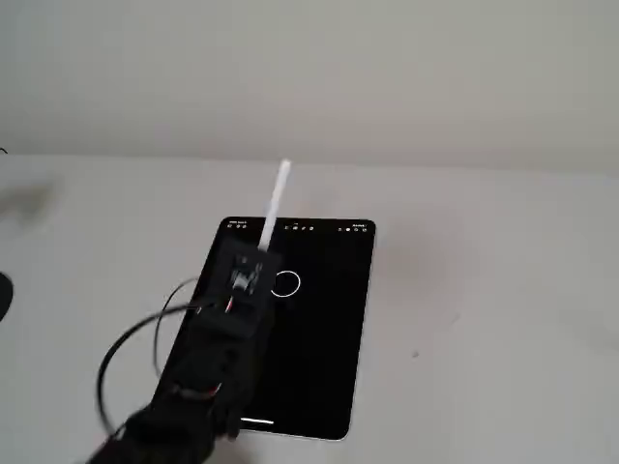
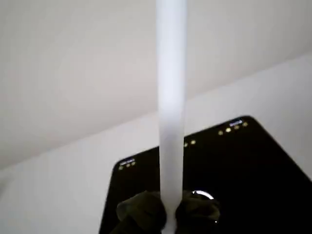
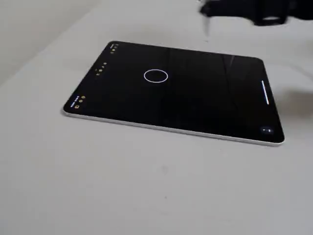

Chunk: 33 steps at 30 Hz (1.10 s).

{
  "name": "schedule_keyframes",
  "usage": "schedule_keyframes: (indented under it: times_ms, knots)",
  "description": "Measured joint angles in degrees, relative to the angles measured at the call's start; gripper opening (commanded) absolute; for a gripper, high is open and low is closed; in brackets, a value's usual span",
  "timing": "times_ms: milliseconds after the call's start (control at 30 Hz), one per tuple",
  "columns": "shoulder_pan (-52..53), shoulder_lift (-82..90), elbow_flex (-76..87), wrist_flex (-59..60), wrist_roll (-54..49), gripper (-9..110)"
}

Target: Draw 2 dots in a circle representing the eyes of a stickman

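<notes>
A black tablet [image 1: 319, 387] lies flat on the pale table. The circle [image 1: 286, 283] is a thin white ring on its screen, also seen in another fixed view [image 3: 156, 76] and half hidden behind a finger in the wrist view [image 2: 203, 195]. My gripper [image 2: 170, 215] is shut on a white stylus [image 2: 171, 97], whose long end sticks up and away [image 1: 280, 188]. In a fixed view the gripper [image 1: 247, 274] hovers just left of the ring. The dots are not visible in any view. The stylus tip shows below the gripper in another fixed view.
Small toolbar icons [image 1: 300, 228] line the tablet's far edge. Black cables [image 1: 131, 343] loop off the arm at the left. The dark arm [image 3: 254, 10] overhangs the tablet's top right corner in another fixed view. Bare table surrounds the tablet.
</notes>
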Motion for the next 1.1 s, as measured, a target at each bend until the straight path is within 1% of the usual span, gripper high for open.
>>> schedule_keyframes:
  times_ms: [300, 467, 700, 1100]
  knots:
    - [-0.09, -26.02, -19.34, -7.82, -3.60, 0]
    - [-0.09, -35.60, -25.93, -8.09, -4.31, 0]
    - [-0.44, -41.13, -32.34, -7.91, -4.48, 0]
    - [-1.05, -41.40, -33.31, -7.56, -6.06, 0]
